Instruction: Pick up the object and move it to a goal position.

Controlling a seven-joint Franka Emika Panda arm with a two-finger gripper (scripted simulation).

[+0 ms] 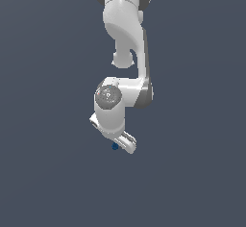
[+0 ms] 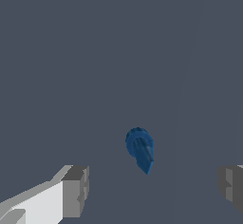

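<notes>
The object (image 2: 140, 149) is a small dark blue teardrop-shaped lump lying on the grey floor. In the wrist view it lies ahead of the gap between my two grey fingertips (image 2: 76, 191), apart from both. My gripper (image 2: 154, 190) is open and empty. In the exterior view the white arm reaches down from the top, and the gripper (image 1: 126, 143) hangs low with the object (image 1: 115, 146) showing as a tiny blue speck just to its left, mostly hidden by the hand.
A plain dark grey floor (image 1: 192, 173) fills both views. No goal marker shows.
</notes>
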